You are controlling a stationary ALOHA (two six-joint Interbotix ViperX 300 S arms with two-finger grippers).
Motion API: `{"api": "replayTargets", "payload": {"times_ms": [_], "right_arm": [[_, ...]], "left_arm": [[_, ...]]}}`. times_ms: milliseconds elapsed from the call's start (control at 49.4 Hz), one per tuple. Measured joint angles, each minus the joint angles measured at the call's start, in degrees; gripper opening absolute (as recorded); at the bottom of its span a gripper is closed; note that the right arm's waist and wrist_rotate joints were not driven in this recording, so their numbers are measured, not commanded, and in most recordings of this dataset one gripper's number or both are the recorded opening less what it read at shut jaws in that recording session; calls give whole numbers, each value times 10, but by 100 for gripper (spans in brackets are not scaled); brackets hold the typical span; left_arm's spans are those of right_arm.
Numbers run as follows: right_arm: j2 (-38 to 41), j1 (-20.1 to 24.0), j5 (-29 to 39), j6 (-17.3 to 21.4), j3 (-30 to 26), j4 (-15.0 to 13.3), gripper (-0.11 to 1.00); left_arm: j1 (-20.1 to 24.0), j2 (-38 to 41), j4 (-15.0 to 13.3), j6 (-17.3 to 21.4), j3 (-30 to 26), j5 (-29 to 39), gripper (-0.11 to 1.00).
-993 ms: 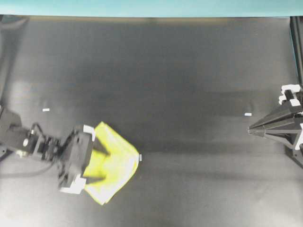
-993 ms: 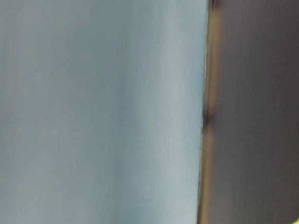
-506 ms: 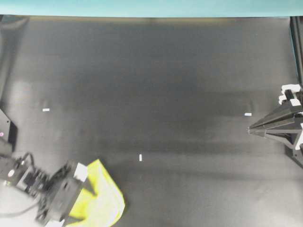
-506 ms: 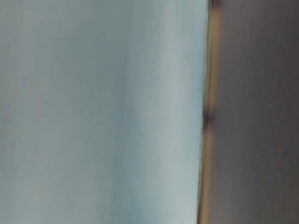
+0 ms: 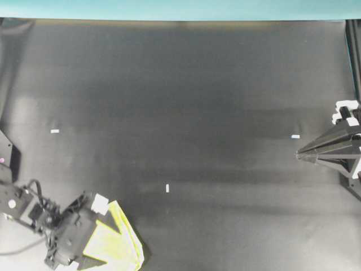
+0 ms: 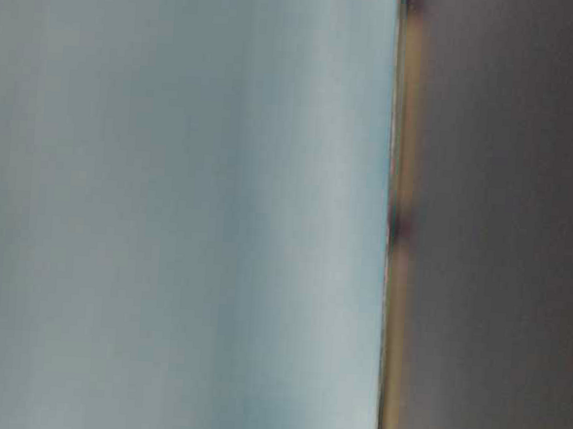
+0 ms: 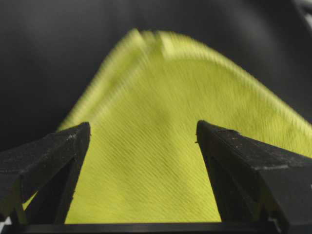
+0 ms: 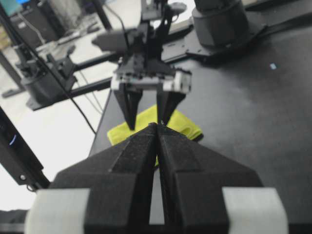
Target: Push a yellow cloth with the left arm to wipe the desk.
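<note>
Frame edge cuts off yellow cloth (image 5: 115,248) beneath left claw (image 5: 104,240).

Seen from overhead, the desk (image 5: 197,113) fills the view, with a border strip (image 5: 180,8) along its top edge. The left arm (image 5: 34,212) enters from the lower left, and the left gripper (image 5: 107,240) sits near the bottom left corner, on top of the yellow cloth (image 5: 115,245). The cloth lies flat on the desk, reaching to the right of the gripper and touching the bottom edge of the view. Its fingers (image 7: 48,165) stand apart with the cloth between and beneath them. The right gripper (image 5: 299,155) rests far off at the right edge, pointing left, its jaws pressed together. Three tape marks (image 5: 167,188) lie scattered on the desk between the arms.
</note>
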Motion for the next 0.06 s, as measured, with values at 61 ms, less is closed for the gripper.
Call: {"api": "replayTargets", "payload": {"times_ms": [61], "right_arm": [[0,-1,0,0,1,1,0]], "left_arm": [[4,-28,0,13,2,12,85]]}}
